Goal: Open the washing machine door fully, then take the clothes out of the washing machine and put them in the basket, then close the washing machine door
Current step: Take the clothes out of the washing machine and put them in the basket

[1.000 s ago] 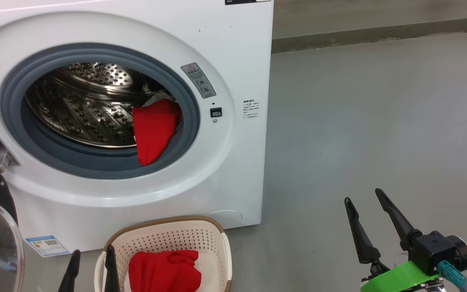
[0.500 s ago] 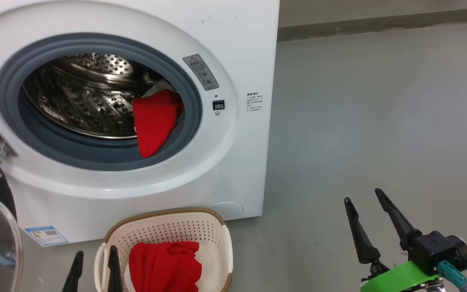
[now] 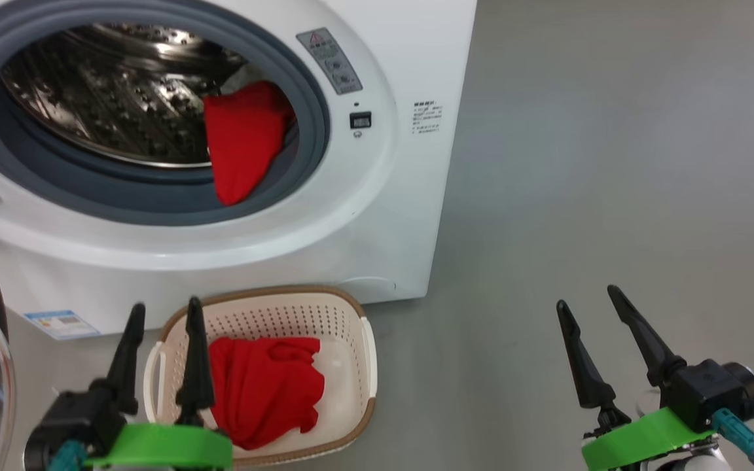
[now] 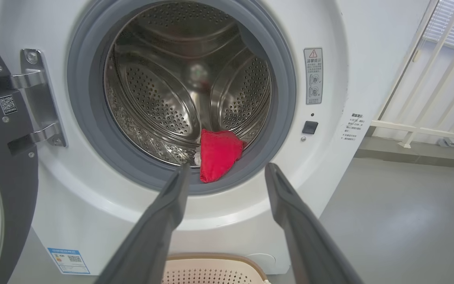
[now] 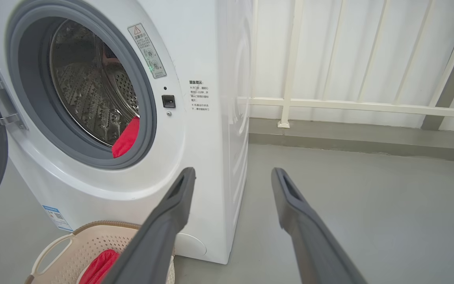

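Up at 1 o'clock from left gripper (image 3: 166,304), head view: red garment (image 3: 243,140) hanging over washing machine (image 3: 383,216) drum lip. Second garment (image 3: 262,386) in basket (image 3: 351,314), 4 o'clock. Left fingers apart, empty. Right gripper (image 3: 586,296) likewise, well apart at 3 o'clock.

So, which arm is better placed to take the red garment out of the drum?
Left, probably: the open left pincer points at the red garment hanging over the grey rubber ring; the right pincer stands aside over the floor.
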